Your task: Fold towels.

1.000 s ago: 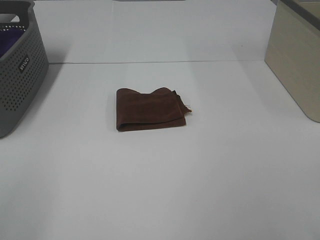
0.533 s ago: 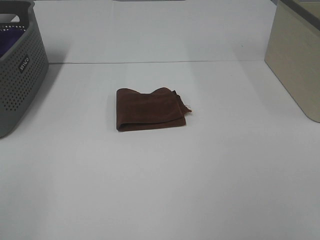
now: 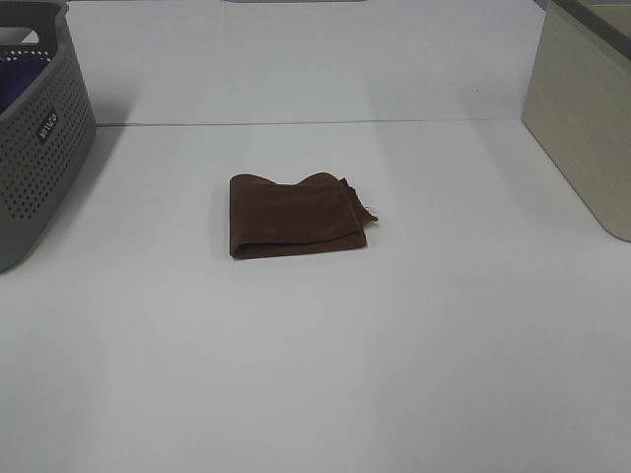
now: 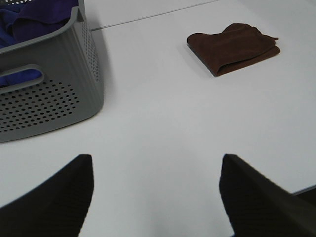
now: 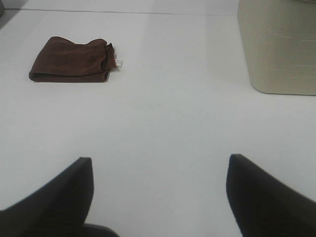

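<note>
Towel (image 3: pixel 296 217): a dark reddish-brown cloth, folded into a flat rectangle, lying on the white tabletop (image 3: pixel 315 374); nothing touches it.
Tag (image 5: pixel 119 62): small and white, sticking out at one corner of the towel, on the side facing the bin.
Basket (image 3: pixel 35 128): grey, perforated, standing well apart from the towel on its left in the high view; purple cloth (image 4: pixel 34 19) lies inside it.
Bin (image 3: pixel 587 118): beige, standing well apart from the towel on the opposite side from the basket.
Left end effector (image 4: pixel 155 197): jaws spread wide, holding nothing, well short of the towel, nearer the basket.
Right end effector (image 5: pixel 158 197): jaws spread wide, holding nothing, well short of the towel, nearer the bin.
</note>
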Robot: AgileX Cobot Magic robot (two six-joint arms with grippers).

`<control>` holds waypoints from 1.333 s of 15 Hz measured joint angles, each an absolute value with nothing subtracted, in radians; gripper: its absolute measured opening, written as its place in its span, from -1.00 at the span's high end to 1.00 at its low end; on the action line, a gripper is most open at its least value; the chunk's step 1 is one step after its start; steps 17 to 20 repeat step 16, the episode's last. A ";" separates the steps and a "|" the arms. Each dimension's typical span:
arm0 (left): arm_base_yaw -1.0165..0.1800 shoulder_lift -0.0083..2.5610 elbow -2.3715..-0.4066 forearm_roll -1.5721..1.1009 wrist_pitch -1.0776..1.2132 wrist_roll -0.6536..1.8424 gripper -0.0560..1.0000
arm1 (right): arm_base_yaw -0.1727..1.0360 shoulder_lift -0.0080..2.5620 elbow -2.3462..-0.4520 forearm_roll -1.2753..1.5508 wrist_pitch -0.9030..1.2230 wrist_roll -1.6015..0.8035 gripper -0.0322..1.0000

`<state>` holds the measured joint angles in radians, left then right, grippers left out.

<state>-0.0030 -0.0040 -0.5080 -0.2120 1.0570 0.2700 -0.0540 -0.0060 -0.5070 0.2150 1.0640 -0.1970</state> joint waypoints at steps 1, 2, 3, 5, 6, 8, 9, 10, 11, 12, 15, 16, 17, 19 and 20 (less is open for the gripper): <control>-0.003 -0.004 -0.508 -0.212 1.057 0.270 -0.41 | -0.054 -0.006 -0.507 0.216 1.064 -0.197 -0.44; -0.003 -0.004 -0.508 -0.212 1.057 0.270 -0.41 | -0.054 -0.006 -0.507 0.218 1.064 -0.197 -0.44; -0.003 -0.004 -0.508 -0.212 1.057 0.270 -0.41 | -0.054 -0.006 -0.507 0.219 1.064 -0.197 -0.44; -0.003 -0.004 -0.508 -0.212 1.057 0.270 -0.41 | -0.054 -0.006 -0.507 0.222 1.064 -0.197 -0.44; -0.003 -0.004 -0.508 -0.212 1.057 0.270 -0.41 | -0.054 -0.006 -0.507 0.222 1.064 -0.197 -0.44; -0.003 -0.004 -0.508 -0.212 1.057 0.270 -0.41 | -0.054 -0.006 -0.507 0.222 1.064 -0.197 -0.44; -0.003 -0.004 -0.508 -0.212 1.057 0.270 -0.41 | -0.054 -0.006 -0.507 0.222 1.064 -0.197 -0.44; -0.003 -0.004 -0.508 -0.212 1.057 0.270 -0.41 | -0.054 -0.006 -0.507 0.222 1.064 -0.197 -0.44; -0.003 -0.004 -0.508 -0.212 1.057 0.270 -0.41 | -0.054 -0.006 -0.507 0.222 1.064 -0.197 -0.44; -0.003 -0.004 -0.508 -0.212 1.057 0.270 -0.41 | -0.054 -0.006 -0.507 0.222 1.064 -0.197 -0.44; -0.003 -0.004 -0.508 -0.212 1.057 0.270 -0.41 | -0.054 -0.006 -0.507 0.222 1.064 -0.197 -0.44; -0.003 -0.004 -0.508 -0.212 1.057 0.270 -0.41 | -0.054 -0.006 -0.507 0.222 1.064 -0.197 -0.44; -0.003 -0.004 -0.508 -0.212 1.057 0.270 -0.41 | -0.054 -0.006 -0.507 0.222 1.064 -0.197 -0.44; -0.003 -0.004 -0.508 -0.212 1.057 0.270 -0.41 | -0.054 -0.006 -0.507 0.222 1.064 -0.197 -0.44; -0.003 -0.004 -0.508 -0.212 1.057 0.270 -0.41 | -0.054 -0.006 -0.507 0.222 1.064 -0.197 -0.44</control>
